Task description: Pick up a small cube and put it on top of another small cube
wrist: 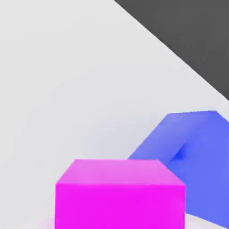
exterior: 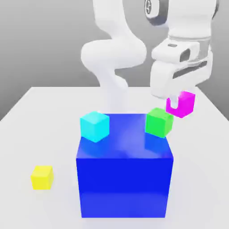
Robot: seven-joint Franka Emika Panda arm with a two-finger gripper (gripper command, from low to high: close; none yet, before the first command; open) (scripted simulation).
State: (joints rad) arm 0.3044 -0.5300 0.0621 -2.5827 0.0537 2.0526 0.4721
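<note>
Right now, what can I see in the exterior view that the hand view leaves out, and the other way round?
Exterior view alone: the white arm, its gripper shut on the magenta cube lifted above the table, plus the cyan cube and green cube atop the big blue block, and the yellow cube on the table. Hand view alone: a close look at the magenta cube's faces and a dark background corner. Both share the magenta cube, blue block and pale table.

White table [exterior: 40, 116] under blue block [exterior: 124, 183], yellow cube [exterior: 42, 177]
</note>
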